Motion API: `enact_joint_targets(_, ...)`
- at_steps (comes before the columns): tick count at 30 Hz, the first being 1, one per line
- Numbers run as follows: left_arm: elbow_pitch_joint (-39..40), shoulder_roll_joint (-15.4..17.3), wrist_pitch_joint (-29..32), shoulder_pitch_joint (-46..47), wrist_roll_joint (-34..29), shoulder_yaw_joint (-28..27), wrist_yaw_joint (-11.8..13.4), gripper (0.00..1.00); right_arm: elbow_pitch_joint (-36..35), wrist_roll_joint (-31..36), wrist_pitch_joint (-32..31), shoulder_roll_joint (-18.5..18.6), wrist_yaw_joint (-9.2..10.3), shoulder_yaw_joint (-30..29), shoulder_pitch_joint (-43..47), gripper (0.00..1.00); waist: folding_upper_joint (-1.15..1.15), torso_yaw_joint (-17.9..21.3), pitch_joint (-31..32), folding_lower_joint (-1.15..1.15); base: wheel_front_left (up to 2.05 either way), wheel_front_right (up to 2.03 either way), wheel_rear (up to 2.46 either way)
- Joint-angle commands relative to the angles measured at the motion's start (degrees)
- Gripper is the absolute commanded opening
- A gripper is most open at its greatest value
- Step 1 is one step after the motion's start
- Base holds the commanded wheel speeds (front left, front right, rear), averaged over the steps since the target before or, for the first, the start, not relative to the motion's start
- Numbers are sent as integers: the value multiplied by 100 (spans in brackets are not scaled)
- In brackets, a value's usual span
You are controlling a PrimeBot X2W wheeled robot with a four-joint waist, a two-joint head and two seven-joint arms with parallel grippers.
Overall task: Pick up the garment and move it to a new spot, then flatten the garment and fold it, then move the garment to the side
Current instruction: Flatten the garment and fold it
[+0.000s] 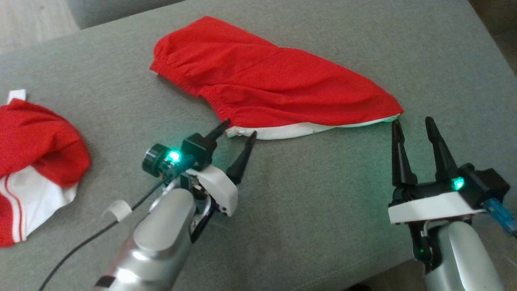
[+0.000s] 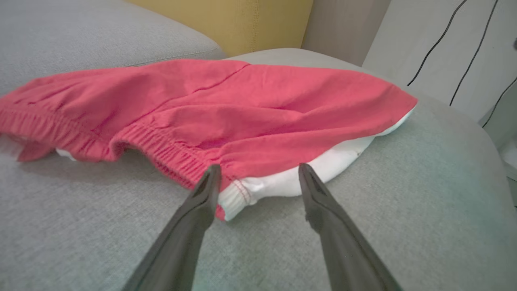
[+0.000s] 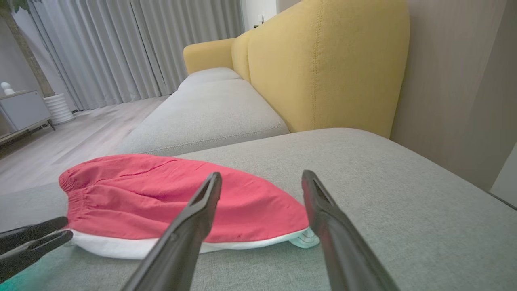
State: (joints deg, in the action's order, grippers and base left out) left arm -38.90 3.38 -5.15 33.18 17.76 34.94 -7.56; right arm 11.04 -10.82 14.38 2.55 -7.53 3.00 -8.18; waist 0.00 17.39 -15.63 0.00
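- The left gripper (image 1: 240,127) has its two dark fingers spread wide and holds nothing. It hangs low over the grey sofa cushion (image 1: 323,210). A second red-and-white cloth (image 1: 36,161) lies well apart on its left and plays no part here.
- Its fingertips straddle the near-left corner of the garment (image 1: 266,81). In the left wrist view the white hem (image 1: 282,130) sits between them, and one tip is right against the elastic waistband (image 1: 181,74).
- The garment is a pair of red shorts spread nearly flat in the middle of the cushion, straight ahead of both arms.
- Its long axis runs across the head view. It goes from the gathered waistband at the far left, down and rightward, to a tapered corner at the near right. The white hem is the edge that faces the robot.
- The right gripper (image 1: 412,120) is likewise parted and empty, with its fingers pointing away from the robot.
- The tapered corner lies just at its inner fingertip. Whether the cloth is properly between the fingers or only beside them I cannot tell.
- Each arm sits at its own end of the near edge, about equally close. The left looks better lined up for a pinch; the right probably needs a small shift inward.
- The likely next move is a two-handed pinch along the hem.
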Motion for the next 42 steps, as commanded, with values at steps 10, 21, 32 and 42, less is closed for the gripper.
enact_joint_targets(10, -378, 151, -406, 424, 67, -266, 218, 100, -229, -92, 62, 32, 4, 59, -128, 100, 0, 87, -70, 0, 0, 0, 0)
enact_joint_targets(21, -792, 67, -458, 370, 168, -77, 203, 100, -115, -59, 62, 32, 4, 108, -120, 100, 0, 42, 90, 0, 0, 0, 0)
enact_joint_targets(32, -907, 13, -487, 459, 330, 131, 105, 100, -99, -36, 62, 32, 4, 118, -129, 100, 0, 68, 122, 0, 0, 0, 0)
enact_joint_targets(42, -855, -4, -629, 603, 441, 286, 55, 100, -80, -53, 62, 32, 4, 110, -133, 100, 0, 101, 79, 0, 0, 0, 0)
